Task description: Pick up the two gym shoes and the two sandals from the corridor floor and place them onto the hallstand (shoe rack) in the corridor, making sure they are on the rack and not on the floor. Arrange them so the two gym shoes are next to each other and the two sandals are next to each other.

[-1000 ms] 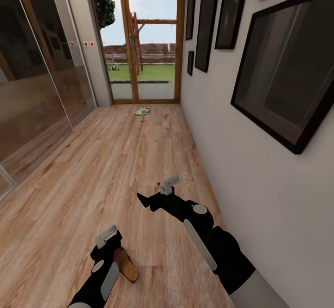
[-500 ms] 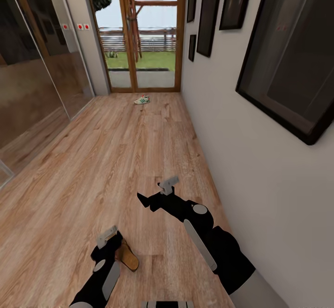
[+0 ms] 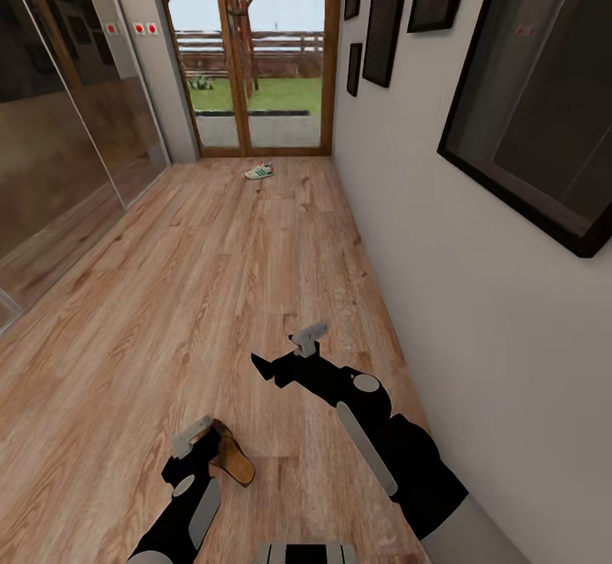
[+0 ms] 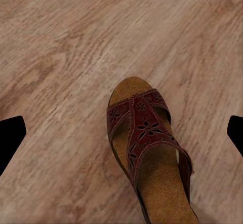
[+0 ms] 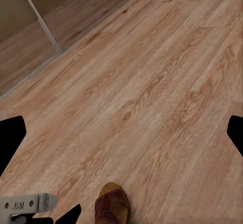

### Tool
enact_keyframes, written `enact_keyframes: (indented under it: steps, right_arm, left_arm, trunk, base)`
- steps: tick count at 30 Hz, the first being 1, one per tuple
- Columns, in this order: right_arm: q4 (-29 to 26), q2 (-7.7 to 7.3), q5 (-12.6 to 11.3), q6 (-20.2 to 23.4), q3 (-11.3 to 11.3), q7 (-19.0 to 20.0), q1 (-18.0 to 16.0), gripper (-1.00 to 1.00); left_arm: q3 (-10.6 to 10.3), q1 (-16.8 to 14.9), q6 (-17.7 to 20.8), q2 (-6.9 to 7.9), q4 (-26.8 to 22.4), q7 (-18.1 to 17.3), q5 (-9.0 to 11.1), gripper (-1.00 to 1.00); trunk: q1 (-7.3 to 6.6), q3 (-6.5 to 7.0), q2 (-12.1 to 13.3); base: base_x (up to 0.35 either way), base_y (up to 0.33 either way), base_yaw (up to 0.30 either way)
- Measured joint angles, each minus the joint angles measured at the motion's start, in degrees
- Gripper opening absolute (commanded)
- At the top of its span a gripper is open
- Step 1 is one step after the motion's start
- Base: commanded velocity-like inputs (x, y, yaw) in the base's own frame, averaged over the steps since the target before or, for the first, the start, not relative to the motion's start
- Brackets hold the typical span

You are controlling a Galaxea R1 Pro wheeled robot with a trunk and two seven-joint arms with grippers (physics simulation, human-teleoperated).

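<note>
One brown sandal [image 3: 231,453] lies on the wood-plank corridor floor [image 3: 212,292], just right of my left gripper [image 3: 197,438]. Seen from the left wrist, the sandal [image 4: 147,148] rests on the planks below my left gripper [image 4: 124,132], whose black fingers [image 4: 11,137] stand wide open at the edges. My right gripper [image 3: 285,351] hovers open over bare floor, farther forward. In the right wrist view, the sandal [image 5: 112,206] shows at the bottom edge. A white gym shoe with green stripes [image 3: 259,171] lies far off by the glass door. The hallstand, the other sandal and the other gym shoe are out of view.
A white wall with dark framed pictures [image 3: 527,105] runs close along my right arm. Glossy sliding panels [image 3: 59,147] line the left side. A wood-framed glass door [image 3: 255,54] closes the corridor's far end. Open floor stretches between me and the door.
The whole view has shifted, so the camera moved: door, gym shoe and sandal sit higher in the picture. Both grippers keep their pose and stay open.
</note>
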Motion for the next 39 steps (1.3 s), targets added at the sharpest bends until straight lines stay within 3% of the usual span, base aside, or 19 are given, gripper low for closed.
enact_keyframes:
  steps: [18, 33, 39]
  right_arm:
    - [-0.04, 0.00, -0.02, 0.00, 0.00, 0.00, 0.00, 1.00]
    - [-0.04, 0.00, -0.08, 0.00, -0.06, 0.00, 0.00, 1.00]
    - [-0.05, 0.00, -0.07, 0.00, -0.07, 0.00, 0.00, 1.00]
  left_arm:
    - [-0.01, -0.02, -0.01, 0.00, 0.21, 0.04, 0.00, 1.00]
    - [-0.31, -0.10, 0.02, 0.00, 0.22, -0.28, 0.01, 1.00]
    - [-0.58, -0.08, 0.04, 0.00, 0.22, -0.39, 0.00, 1.00]
  trunk:
    - [0.00, -0.01, 0.00]
    - [0.39, -4.14, -0.20]
    - [0.39, -4.29, -0.20]
  base:
    - [0.000, 0.000, -0.056]
    - [0.000, 0.000, 0.000]
    - [0.000, 0.000, -0.026]
